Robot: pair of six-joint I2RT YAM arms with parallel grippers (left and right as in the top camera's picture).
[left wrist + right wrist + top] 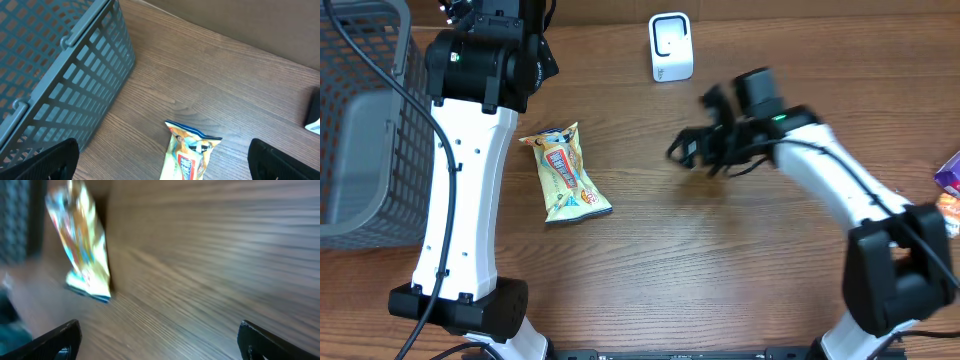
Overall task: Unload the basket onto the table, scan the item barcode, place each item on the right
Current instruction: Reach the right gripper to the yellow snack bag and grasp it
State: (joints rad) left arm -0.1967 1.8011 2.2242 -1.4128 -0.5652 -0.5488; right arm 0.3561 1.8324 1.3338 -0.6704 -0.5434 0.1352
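Left gripper (162, 162): nearest the lens in the left wrist view; two dark fingertips at the bottom corners, spread wide, nothing between them but the table and the top of the packet.
Right gripper (162, 340): two dark fingertips at the bottom corners of its own view, also spread wide, holding nothing; the overhead view shows it blurred, over bare wood.
Arms: two, with white links and black joints.
Snack packet (565, 172): one; a flat, crinkly, glossy pouch, yellow-gold with a red and blue label and a blue sealed edge. It lies flat on the table just beside the left arm's white link, between the two arms and nearer the left one.
Packet to left gripper: below the open fingers, its sealed end roughly midway between them, not touched.
Packet to right gripper: well apart, off to the left of it; in the right wrist view it shows at the upper left, blurred.
Scanner (671, 47): one; a small white rounded box with a dark window, standing at the far edge.
Basket (360, 120): one; grey plastic lattice, at the left.
Table (720, 260): one; brown wood grain.
Right edge: purple and orange wrappers (948, 190), cut off, number unclear.
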